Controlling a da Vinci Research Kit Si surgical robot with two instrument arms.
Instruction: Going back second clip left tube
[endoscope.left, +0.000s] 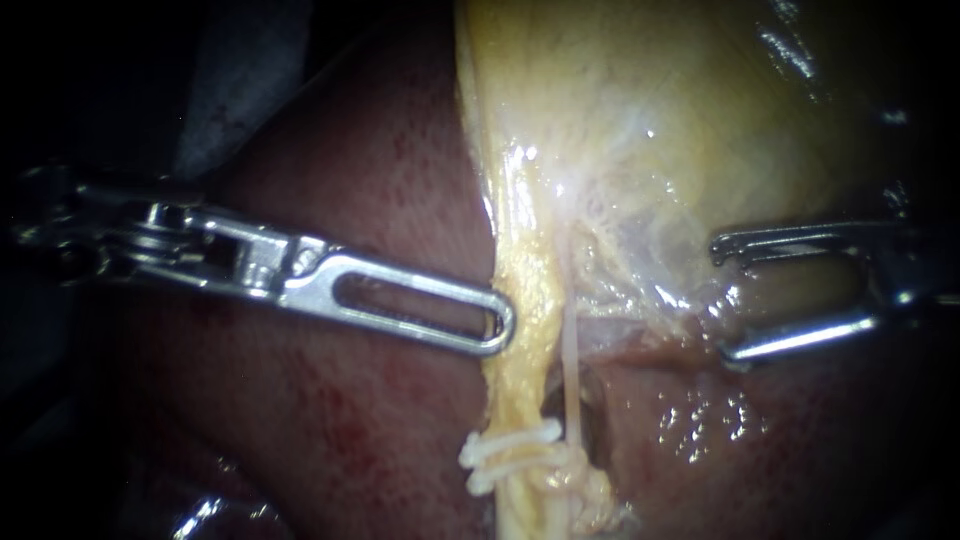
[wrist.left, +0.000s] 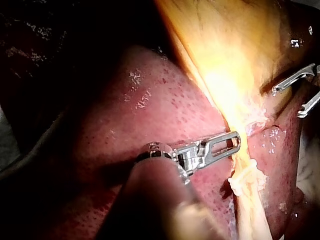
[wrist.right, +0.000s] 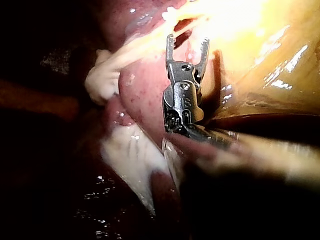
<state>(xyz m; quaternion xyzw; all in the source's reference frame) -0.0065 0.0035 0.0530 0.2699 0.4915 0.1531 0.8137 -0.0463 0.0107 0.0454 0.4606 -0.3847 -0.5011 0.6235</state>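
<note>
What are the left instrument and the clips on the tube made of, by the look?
Left instrument: metal, probably polished steel; silvery with sharp glints. Clips: seemingly white plastic, matte; no metallic shine.

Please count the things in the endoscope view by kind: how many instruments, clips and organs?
Instruments: 2, left instrument and right instrument.
Clips: 2, upper clip and lower clip, both white.
Organs: 2, liver and gallbladder.
Total: 6.
</note>
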